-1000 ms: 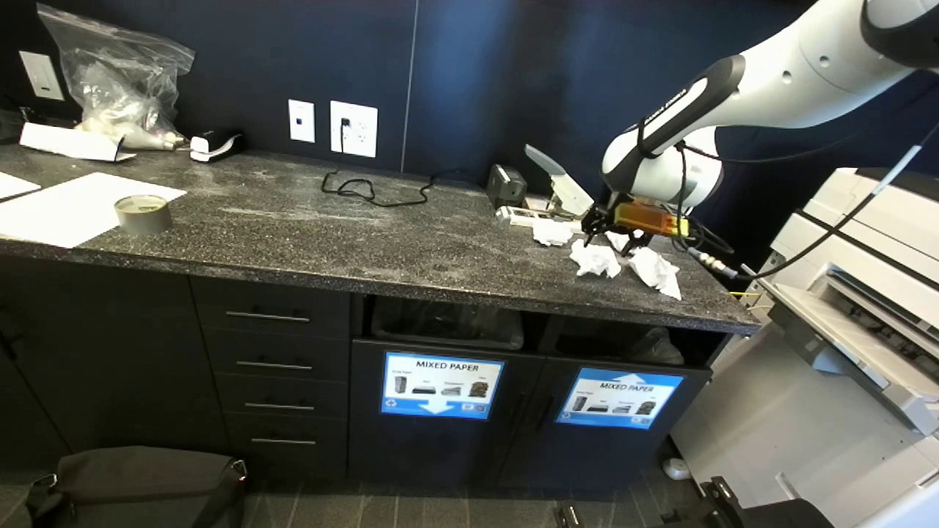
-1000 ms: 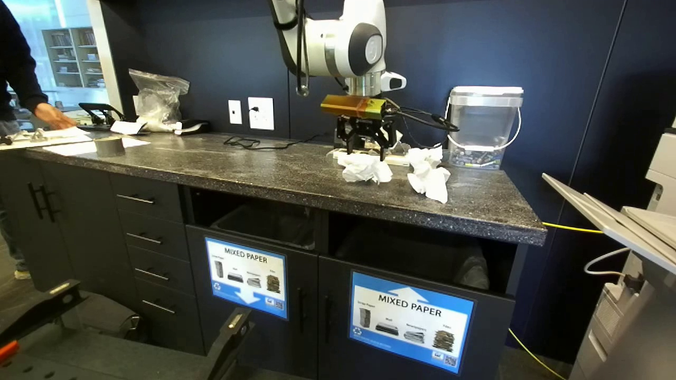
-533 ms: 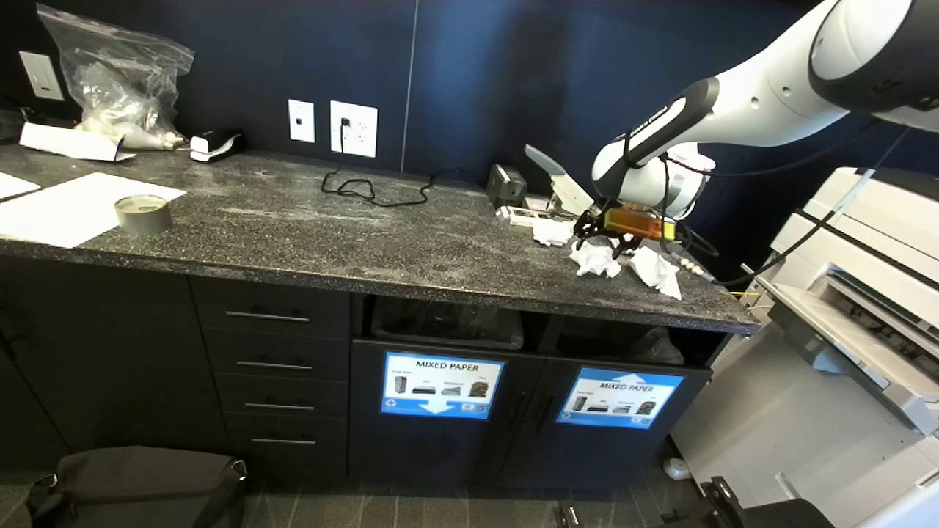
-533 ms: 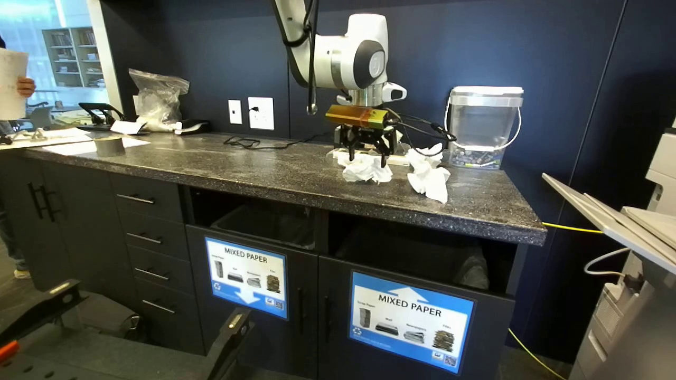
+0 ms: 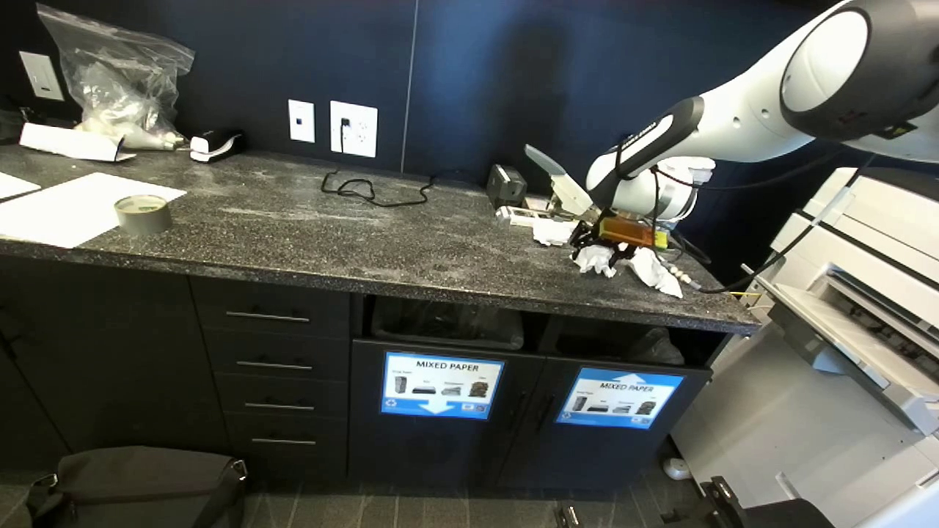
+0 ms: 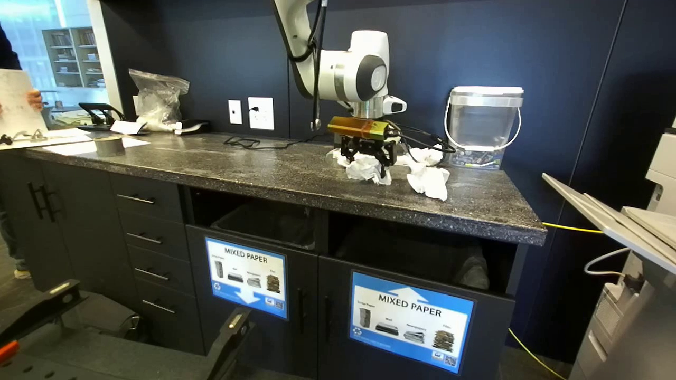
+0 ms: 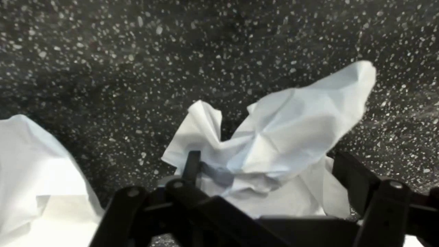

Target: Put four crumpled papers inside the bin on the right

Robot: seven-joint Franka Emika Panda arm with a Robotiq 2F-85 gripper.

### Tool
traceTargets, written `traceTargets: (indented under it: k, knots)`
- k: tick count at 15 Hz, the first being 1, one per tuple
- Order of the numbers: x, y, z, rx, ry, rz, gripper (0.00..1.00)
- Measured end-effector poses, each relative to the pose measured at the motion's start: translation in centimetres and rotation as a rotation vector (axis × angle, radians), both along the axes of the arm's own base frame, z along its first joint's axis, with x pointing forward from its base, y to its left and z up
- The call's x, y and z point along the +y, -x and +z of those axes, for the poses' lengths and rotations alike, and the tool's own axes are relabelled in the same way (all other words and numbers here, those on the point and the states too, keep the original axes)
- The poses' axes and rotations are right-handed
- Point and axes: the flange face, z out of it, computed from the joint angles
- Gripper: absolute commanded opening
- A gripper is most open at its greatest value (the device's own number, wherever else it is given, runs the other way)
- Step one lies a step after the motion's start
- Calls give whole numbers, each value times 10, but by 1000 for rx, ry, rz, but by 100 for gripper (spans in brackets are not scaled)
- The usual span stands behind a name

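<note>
Right under my hand (image 7: 268, 164), spread wide around it but not pinching, sat one crumpled paper (image 7: 274, 128). I guessed all four were on the counter (image 5: 411, 249), none in the bin (image 6: 412, 322), lower down past the front edge (image 6: 422, 218). Another wad (image 7: 39, 164) sat close by; up looked roomiest.

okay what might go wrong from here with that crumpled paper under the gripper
Uneven grip: in the wrist view, one finger of the open gripper overlaps part of the crumpled paper, so it may slip.
Snag: a neighbouring crumpled paper lies close by and may get dragged.
Missed drop: the bin on the right opens below the countertop, so paper might catch there.
</note>
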Motion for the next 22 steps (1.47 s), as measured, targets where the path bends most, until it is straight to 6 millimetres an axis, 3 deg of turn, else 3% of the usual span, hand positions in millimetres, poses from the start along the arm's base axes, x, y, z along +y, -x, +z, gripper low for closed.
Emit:
traceTargets:
  k: [1,6,9,12,15,22]
  knots:
    - [0,-1,-1,2,0,0,72]
    - [-3,-7,0,0,2,0,32]
    - [-2,-9,3,-1,4,4,14]
    - [0,-10,4,14,12,21,9]
    - [7,-10,5,51,26,73,12]
    - [41,-4,5,185,70,303,13]
